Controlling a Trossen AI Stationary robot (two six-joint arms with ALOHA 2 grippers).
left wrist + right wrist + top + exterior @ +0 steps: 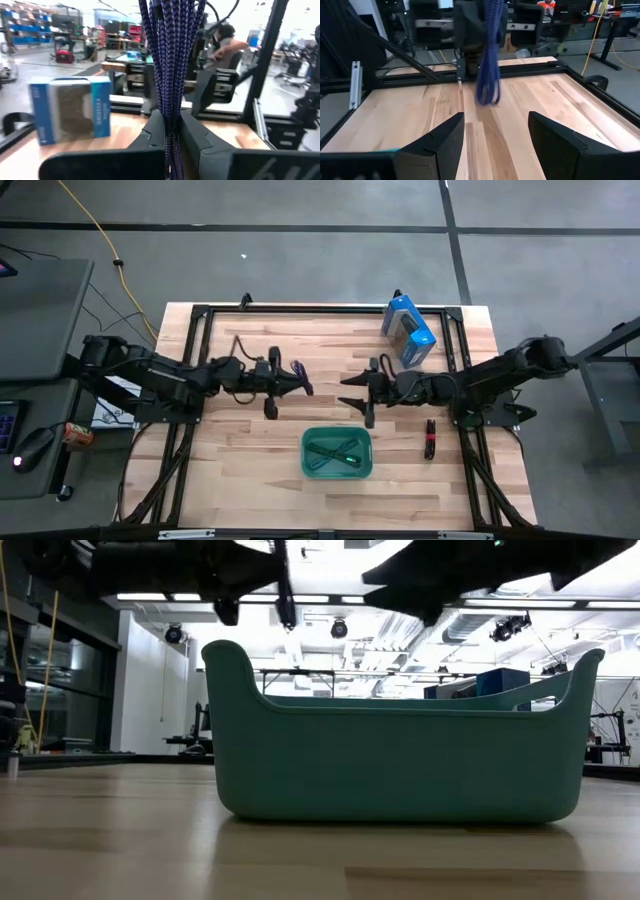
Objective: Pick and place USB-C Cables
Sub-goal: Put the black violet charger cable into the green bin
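My left gripper [297, 382] is over the middle of the table, shut on a purple-blue USB-C cable bundle [167, 55]. In the right wrist view this cable [489, 70] hangs in front of my open right gripper [495, 120]. In the high view my right gripper [350, 392] faces the left one across a small gap. A green cable [335, 452] lies inside the teal tub [310, 465] near the front edge. A red-and-black cable [430, 438] lies on the tabletop to the right of the tub. My left gripper pinches the purple-blue bundle [171, 135] between its two fingers [154, 132], which come level from the table's left and lie across the strands. The bundle stands upright in the hold. Its looped lower end [487, 97] hangs clear of the tabletop.
A blue box [409, 330] stands at the far right of the table. A dark frame [200, 315] runs along the table's far and side edges. The tub [390, 760] fills the low view. A person [227, 42] works at a bench beyond the table.
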